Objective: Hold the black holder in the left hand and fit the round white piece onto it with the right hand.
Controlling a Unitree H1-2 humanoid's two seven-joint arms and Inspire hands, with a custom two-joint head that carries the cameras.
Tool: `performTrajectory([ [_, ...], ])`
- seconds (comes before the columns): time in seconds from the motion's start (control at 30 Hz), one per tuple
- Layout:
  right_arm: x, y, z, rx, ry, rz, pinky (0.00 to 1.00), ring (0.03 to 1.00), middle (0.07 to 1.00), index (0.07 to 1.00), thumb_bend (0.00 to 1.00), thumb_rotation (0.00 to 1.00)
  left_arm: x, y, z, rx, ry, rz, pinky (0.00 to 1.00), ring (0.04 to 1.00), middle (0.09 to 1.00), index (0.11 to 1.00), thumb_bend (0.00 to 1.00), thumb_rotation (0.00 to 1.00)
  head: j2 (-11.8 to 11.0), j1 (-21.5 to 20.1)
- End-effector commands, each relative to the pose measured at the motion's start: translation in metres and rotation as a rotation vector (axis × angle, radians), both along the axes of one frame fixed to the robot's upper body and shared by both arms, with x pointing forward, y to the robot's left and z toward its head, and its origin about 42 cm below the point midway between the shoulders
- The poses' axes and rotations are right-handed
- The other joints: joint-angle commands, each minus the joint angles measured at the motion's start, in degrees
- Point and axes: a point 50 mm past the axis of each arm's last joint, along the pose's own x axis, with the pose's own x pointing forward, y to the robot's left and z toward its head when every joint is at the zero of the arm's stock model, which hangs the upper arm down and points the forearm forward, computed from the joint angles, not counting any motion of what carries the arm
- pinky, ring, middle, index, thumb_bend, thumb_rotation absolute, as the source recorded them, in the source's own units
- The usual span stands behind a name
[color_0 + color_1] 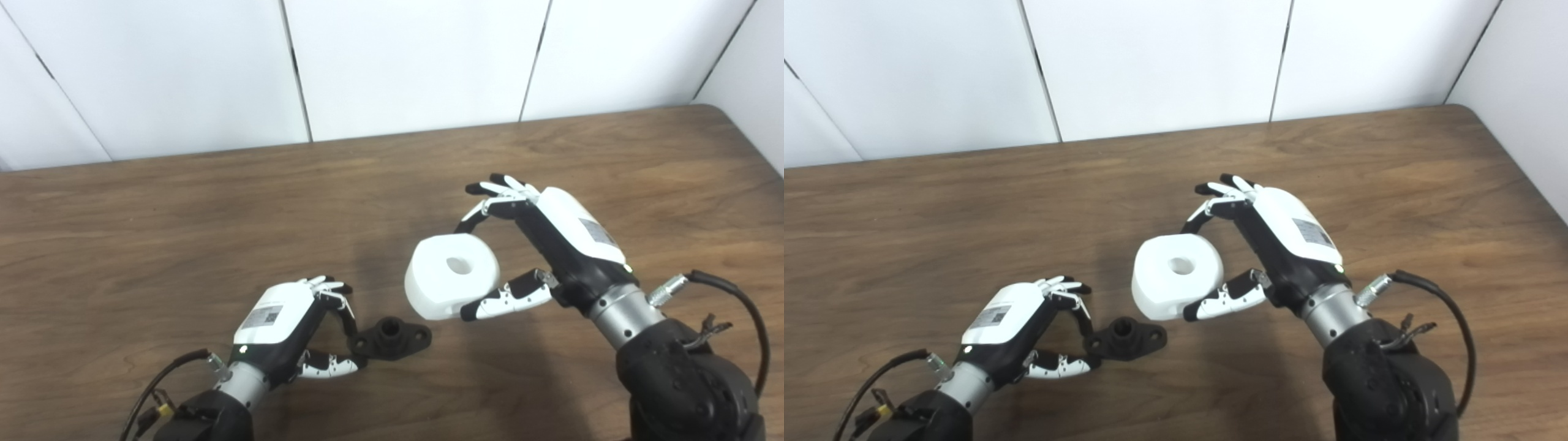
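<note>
The left robot hand (288, 324) pinches one end of the black holder (392, 337), which sits low on the wooden surface (184, 233) with its short central post pointing up. The right robot hand (539, 245) grasps the round white piece (450, 275) between thumb and fingers, raised just above and to the right of the holder, with its centre hole visible. A good fit likely needs the hole brought directly over the post, the piece kept level, then lowered straight while the left robot hand steadies the holder.
</note>
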Motion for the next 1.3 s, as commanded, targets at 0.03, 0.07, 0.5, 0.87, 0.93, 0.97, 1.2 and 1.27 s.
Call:
performTrajectory([
  [0.03,-0.004,0.008,0.013,-0.002,-0.078,0.02,1.0,0.972,0.883,0.486,0.52,0.14,-0.005,-0.004,-0.017,0.023,0.127,-0.017,0.92,0.925,0.847,0.489,0.52,0.05,0.25,-0.04],
  [0.07,-0.005,0.009,0.013,-0.001,-0.077,0.022,1.0,0.972,0.883,0.486,0.52,0.14,-0.005,-0.005,-0.016,0.024,0.127,-0.017,0.92,0.926,0.848,0.489,0.52,0.05,0.3,-0.04],
  [0.5,-0.007,0.025,0.002,-0.026,-0.036,0.058,0.99,0.974,0.875,0.484,0.52,0.13,-0.004,-0.012,-0.012,0.025,0.123,-0.019,0.91,0.925,0.845,0.489,0.52,0.05,1.63,0.52],
  [0.87,-0.003,0.034,-0.01,-0.014,-0.002,0.072,1.0,0.985,0.888,0.485,0.52,0.14,-0.005,-0.012,-0.011,0.025,0.122,-0.022,0.91,0.923,0.843,0.488,0.52,0.05,1.89,0.47],
  [0.93,-0.002,0.037,-0.014,-0.013,-0.003,0.068,1.0,0.984,0.889,0.485,0.52,0.14,-0.005,-0.012,-0.011,0.025,0.123,-0.023,0.91,0.923,0.842,0.488,0.52,0.05,1.88,0.38],
  [0.97,-0.002,0.039,-0.016,-0.014,-0.004,0.067,1.0,0.984,0.892,0.486,0.52,0.14,-0.005,-0.012,-0.011,0.025,0.124,-0.023,0.91,0.924,0.843,0.488,0.52,0.05,1.88,0.35],
  [1.2,0.0,0.051,-0.022,-0.026,-0.034,0.067,1.0,0.995,0.894,0.486,0.52,0.14,-0.005,-0.012,-0.01,0.03,0.132,-0.02,0.92,0.925,0.847,0.489,0.52,0.05,1.83,0.27],
  [1.27,0.002,0.053,-0.023,-0.036,-0.052,0.068,1.0,0.999,0.893,0.486,0.52,0.14,-0.005,-0.012,-0.011,0.029,0.135,-0.019,0.92,0.927,0.848,0.489,0.52,0.05,1.58,0.34],
])
